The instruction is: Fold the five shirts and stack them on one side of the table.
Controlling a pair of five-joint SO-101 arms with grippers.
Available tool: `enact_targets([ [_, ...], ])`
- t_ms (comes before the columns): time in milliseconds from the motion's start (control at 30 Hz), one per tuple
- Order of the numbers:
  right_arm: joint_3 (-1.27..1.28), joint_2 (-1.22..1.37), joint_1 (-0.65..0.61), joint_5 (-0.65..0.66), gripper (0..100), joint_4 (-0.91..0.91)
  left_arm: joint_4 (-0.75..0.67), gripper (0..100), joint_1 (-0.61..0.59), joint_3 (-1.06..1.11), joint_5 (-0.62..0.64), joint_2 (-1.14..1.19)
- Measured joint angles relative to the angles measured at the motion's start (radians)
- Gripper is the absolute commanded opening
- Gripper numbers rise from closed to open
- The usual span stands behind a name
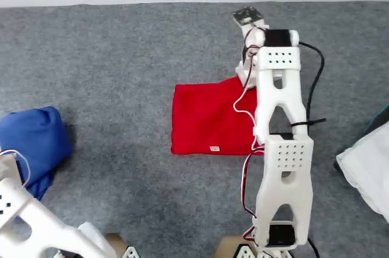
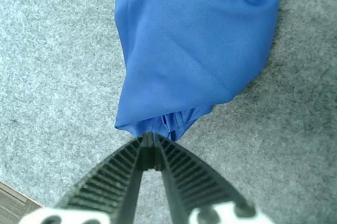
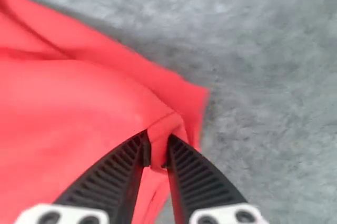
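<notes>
Where the red shirt [image 3: 79, 103] folds at its corner, R gripper [image 3: 158, 153] pinches it, jaws nearly together. L gripper [image 2: 152, 147] is shut on nothing, above blue shirt's bunched edge.

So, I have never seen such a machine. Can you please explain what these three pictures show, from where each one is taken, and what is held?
These are two small white robot arms, the left arm and the right arm, at a grey table. The high view looks down from a fixed camera. The other two pictures come from a camera on each arm's wrist, looking along its black tool. On the table lie a red shirt, folded flat in the middle, a bunched blue shirt at the left side, and a white cloth at the right side. The left tool is shut and empty, above an edge of the blue shirt. The right tool pinches the red shirt near a corner.
</notes>
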Motion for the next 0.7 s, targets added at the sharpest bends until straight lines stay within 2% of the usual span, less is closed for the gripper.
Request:
enact_targets([
  [100,0.0,0.0,0.011,0.023,5.2,-0.034,0.0,1,0.0,0.0,0.0,0.0],
  [267,-0.002,0.0,0.017,0.026,21.9,-0.04,0.0,1,0.0,0.0,0.0,0.0],
  [333,-0.031,0.0,0.017,0.026,23.5,-0.037,0.0,1,0.0,0.0,0.0,0.0],
  [467,-0.11,0.0,0.0,0.026,19.6,0.037,0.0,1,0.0,0.0,0.0,0.0],
  [700,-0.155,-0.008,-0.087,0.029,0.7,0.092,0.0,1,0.0,0.0,0.0,0.0],
])
